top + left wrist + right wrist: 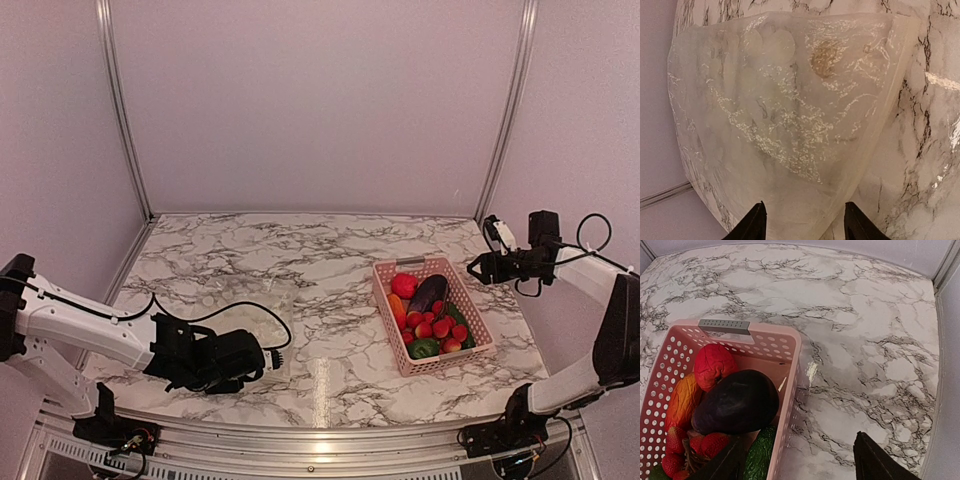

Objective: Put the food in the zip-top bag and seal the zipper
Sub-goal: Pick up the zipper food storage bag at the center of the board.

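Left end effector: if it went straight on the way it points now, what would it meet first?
Most likely the zip-top bag: its corner lies between the left end effector's open fingers, on the table. Height above it is unclear.

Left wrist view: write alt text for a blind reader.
A clear, crinkled zip-top bag lies on the marble table, filling most of the frame. The left pincer, its black fingertips apart, straddles the bag's near corner at the bottom edge.

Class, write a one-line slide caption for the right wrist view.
Open right gripper hovers by the pink basket of toy eggplant, red fruit, carrot and berries.
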`<act>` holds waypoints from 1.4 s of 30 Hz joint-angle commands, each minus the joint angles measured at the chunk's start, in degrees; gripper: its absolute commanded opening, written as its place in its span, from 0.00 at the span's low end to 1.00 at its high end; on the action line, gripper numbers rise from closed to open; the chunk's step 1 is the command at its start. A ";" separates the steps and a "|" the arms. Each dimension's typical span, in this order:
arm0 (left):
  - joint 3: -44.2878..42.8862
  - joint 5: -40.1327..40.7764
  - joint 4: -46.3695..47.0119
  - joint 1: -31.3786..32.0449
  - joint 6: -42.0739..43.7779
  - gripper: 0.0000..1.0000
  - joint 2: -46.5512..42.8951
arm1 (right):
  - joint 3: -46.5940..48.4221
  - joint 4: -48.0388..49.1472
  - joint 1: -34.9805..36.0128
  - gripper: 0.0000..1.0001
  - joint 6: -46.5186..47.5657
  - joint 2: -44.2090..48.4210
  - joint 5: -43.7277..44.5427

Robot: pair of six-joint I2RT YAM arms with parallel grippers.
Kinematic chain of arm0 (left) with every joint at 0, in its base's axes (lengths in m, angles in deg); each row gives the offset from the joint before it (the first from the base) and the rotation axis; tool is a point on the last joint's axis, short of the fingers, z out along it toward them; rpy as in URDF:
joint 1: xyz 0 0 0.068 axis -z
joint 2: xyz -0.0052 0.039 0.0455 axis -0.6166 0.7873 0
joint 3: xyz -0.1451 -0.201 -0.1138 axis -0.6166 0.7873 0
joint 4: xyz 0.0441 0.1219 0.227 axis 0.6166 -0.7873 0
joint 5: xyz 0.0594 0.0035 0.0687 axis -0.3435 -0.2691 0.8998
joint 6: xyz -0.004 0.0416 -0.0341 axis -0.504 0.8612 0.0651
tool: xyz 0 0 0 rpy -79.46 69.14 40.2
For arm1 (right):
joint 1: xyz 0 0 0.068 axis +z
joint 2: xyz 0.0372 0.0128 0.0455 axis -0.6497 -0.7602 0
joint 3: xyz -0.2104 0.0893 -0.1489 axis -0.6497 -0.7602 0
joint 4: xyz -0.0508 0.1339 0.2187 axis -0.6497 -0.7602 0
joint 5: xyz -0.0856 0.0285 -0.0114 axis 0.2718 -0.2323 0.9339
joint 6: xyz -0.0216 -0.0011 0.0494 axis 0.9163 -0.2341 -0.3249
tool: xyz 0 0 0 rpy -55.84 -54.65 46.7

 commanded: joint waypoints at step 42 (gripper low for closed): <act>2.94 14.24 5.21 0.38 -1.40 0.60 7.14 | 0.39 -0.43 -0.27 0.71 0.41 -1.07 -3.17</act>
